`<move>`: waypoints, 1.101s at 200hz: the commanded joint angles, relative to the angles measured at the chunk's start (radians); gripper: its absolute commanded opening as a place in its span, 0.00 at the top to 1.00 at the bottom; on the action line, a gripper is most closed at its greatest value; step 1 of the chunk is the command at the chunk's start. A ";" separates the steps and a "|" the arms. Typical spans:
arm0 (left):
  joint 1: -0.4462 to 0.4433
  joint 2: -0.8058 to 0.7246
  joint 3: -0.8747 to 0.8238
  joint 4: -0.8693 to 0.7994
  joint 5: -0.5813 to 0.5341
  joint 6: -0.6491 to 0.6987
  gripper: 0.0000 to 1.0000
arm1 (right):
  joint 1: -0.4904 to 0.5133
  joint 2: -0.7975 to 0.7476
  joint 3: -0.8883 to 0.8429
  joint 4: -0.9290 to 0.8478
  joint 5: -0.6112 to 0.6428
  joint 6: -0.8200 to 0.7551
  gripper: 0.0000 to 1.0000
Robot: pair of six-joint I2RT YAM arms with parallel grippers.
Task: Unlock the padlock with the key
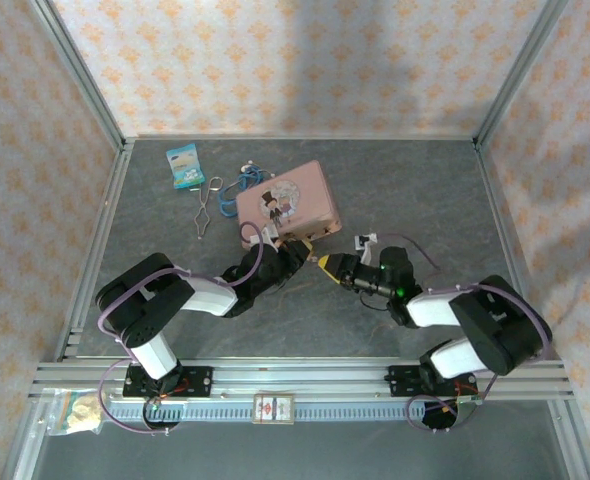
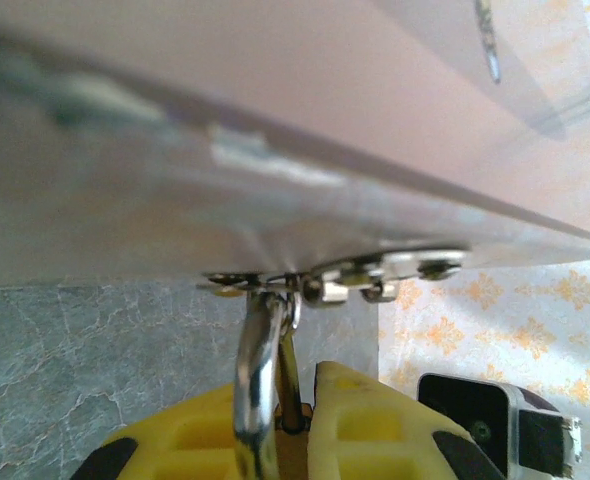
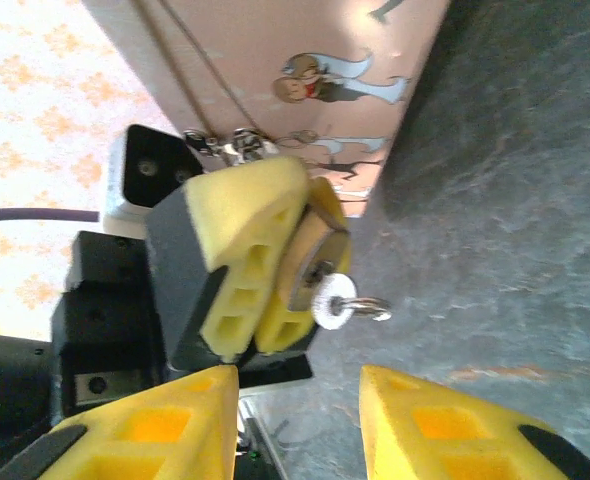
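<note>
— Grey tabletop [image 1: 425,200], pink tin [image 1: 285,200] mid-far; padlock [image 3: 313,265] hangs at tin's near edge, clamped in left end effector [image 2: 290,435].
— Right end effector [image 3: 300,420] part open, empty. The key [image 3: 337,300] looks seated: pinch its head square, twist without pulling, left grip firm.

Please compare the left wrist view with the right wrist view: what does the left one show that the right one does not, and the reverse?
Left wrist view: the padlock seen end-on, its silver shackle rising from between the left gripper's yellow fingers to meet the metal hasp at the tin's edge.
Right wrist view: the padlock's brass body, what looks like a small silver key sticking out of it, and the right gripper open just short of that key.
Shared: the pink tin, the left gripper shut on the padlock, and the grey table.
</note>
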 commanded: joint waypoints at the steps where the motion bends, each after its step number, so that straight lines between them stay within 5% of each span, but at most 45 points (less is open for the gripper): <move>1: 0.001 0.001 0.027 0.133 0.002 -0.025 1.00 | 0.007 0.053 -0.016 0.245 0.044 0.118 0.64; 90: 0.001 -0.005 0.007 0.173 0.006 -0.045 1.00 | 0.035 0.186 0.017 0.337 0.064 0.177 0.67; 162: -0.006 -0.009 -0.004 0.197 0.010 -0.054 1.00 | 0.045 0.282 0.047 0.481 0.057 0.257 0.86; 220: -0.010 -0.031 -0.053 0.231 -0.005 -0.061 1.00 | 0.042 0.263 0.021 0.492 0.101 0.277 0.74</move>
